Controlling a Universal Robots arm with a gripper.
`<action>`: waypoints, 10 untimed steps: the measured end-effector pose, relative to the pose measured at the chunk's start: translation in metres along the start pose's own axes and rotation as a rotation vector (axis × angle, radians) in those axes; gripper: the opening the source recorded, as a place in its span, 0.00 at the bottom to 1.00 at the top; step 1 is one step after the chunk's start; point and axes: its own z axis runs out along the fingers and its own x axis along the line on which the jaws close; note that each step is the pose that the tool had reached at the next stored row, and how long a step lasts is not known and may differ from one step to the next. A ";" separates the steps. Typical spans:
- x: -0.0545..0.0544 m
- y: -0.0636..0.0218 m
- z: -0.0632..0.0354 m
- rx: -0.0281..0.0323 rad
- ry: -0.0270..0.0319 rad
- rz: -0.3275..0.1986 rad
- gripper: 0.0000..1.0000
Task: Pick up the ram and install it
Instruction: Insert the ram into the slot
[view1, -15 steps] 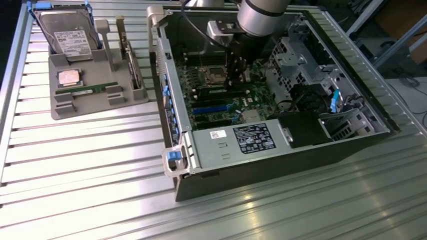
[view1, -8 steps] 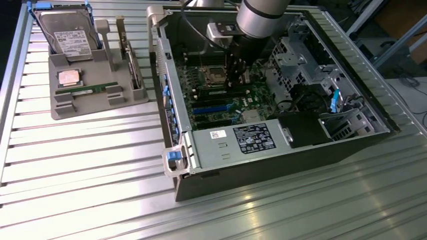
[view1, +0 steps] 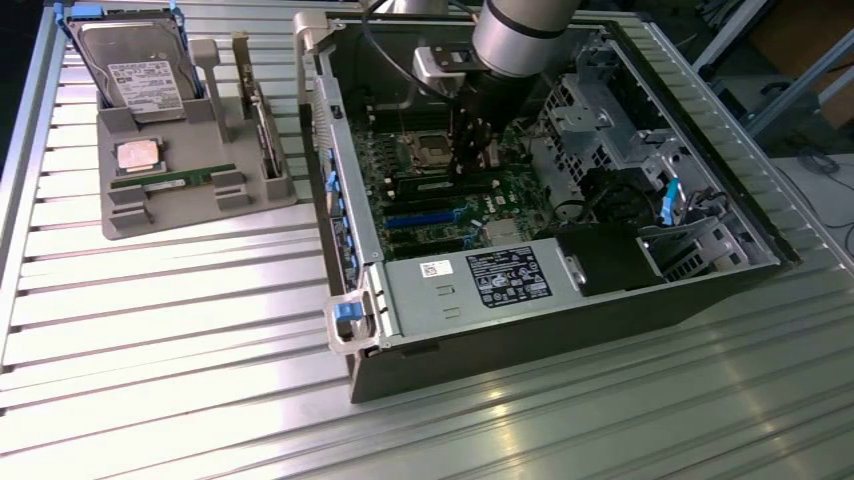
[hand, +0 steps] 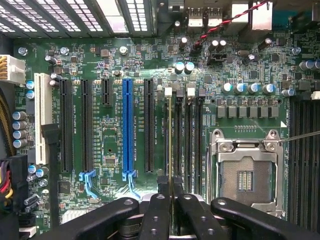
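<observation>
- Ram (hand: 170, 135) sits edge-on between the pincer (hand: 170, 182) fingertips and shows as a thin pale line.
- It runs along the memory slot (hand: 167, 150) nearest the long black slots, one of which lies between it and the blue slot (hand: 128, 130).
- Can't tell whether it is seated in the slot or just above it.
- Pincer is nearly closed, with both fingers (hand: 159, 210) pressed on the ram's flat sides.
- White latch (hand: 168, 91) at the slot's far end is in line with the ram edge.
- Empty CPU socket (hand: 245, 172) is on the other side of the memory slots, with its metal frame closed around it.
- In the exterior view the arm (view1: 527, 35) reaches down into the open case (view1: 534, 330), pincer (view1: 470, 150) low over the board (view1: 441, 200).
- PSU (view1: 494, 280) lies along the near side of the case.
- Second ram (view1: 180, 181) stands on edge in the grey tray (view1: 200, 215), well apart from the case at the exterior view's left.
- The same tray carries the CPU (view1: 139, 155), the hard drive (view1: 140, 75) and an upright card (view1: 267, 125).
- Tray and case both stand on the ribbed metal surface (view1: 160, 350).
</observation>
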 end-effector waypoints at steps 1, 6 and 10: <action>0.000 0.0000 -0.0001 -0.0001 0.0002 -0.002 0.13; 0.000 0.0019 0.0000 0.0001 0.0010 -0.019 0.13; 0.000 0.0032 0.0001 0.0001 0.0010 -0.019 0.13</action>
